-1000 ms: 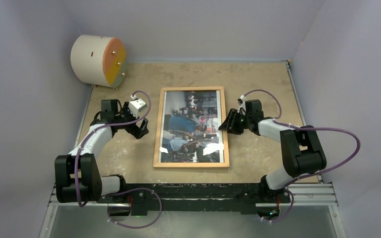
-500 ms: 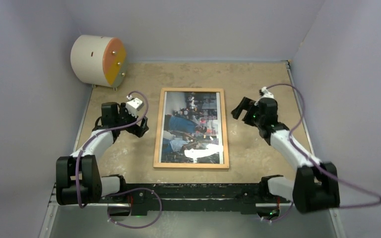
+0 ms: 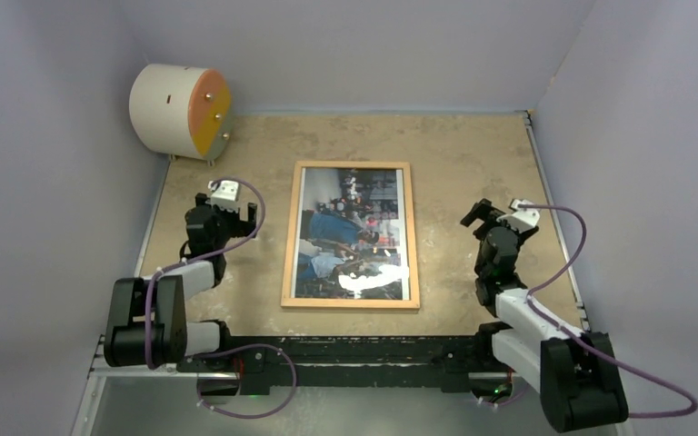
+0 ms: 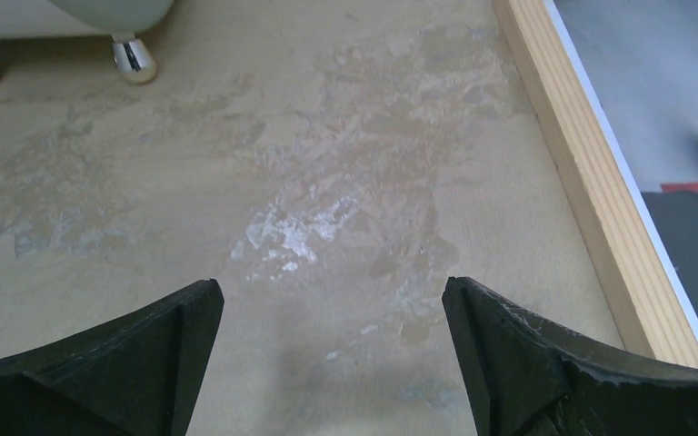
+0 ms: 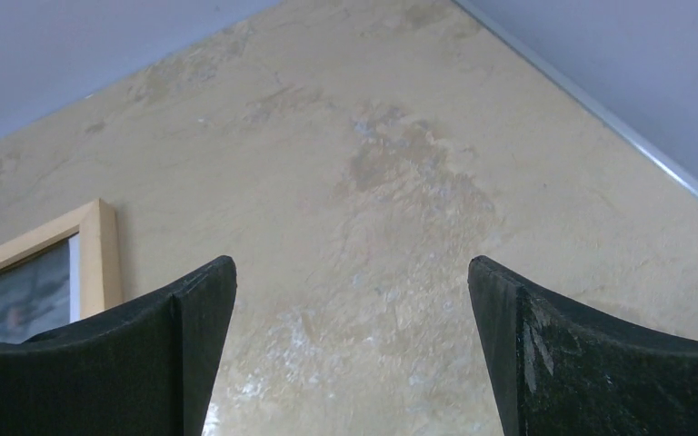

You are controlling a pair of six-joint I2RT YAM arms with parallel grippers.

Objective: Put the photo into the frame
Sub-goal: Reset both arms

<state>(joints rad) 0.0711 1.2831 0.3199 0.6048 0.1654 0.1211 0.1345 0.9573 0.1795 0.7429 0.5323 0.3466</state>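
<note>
The light-wood frame (image 3: pixel 290 236) lies flat in the middle of the table, and the photo (image 3: pixel 354 232) of people in blue and white tones sits inside it, face up. Left of the frame, my left gripper (image 3: pixel 227 211) is open and apart from it. Its wrist view shows the open left gripper (image 4: pixel 329 286) over bare table, with the frame's rim (image 4: pixel 582 182) and the photo (image 4: pixel 682 136) to the right. My right gripper (image 3: pixel 495 213) stands open, well right of the frame. The right wrist view has the open gripper (image 5: pixel 350 265) empty and a frame corner (image 5: pixel 100 250) at left.
A white drum with an orange face (image 3: pixel 180 109) rests on small metal feet (image 4: pixel 132 56) at the back left corner. Grey walls close in the table on three sides. A metal strip (image 3: pixel 545 182) runs along the right edge, and the black base rail (image 3: pixel 354 350) lies along the near edge.
My right gripper was at the frame's right edge, then opened and drew back to the right and up. The left gripper pulled away left from the frame and now points toward the back.
</note>
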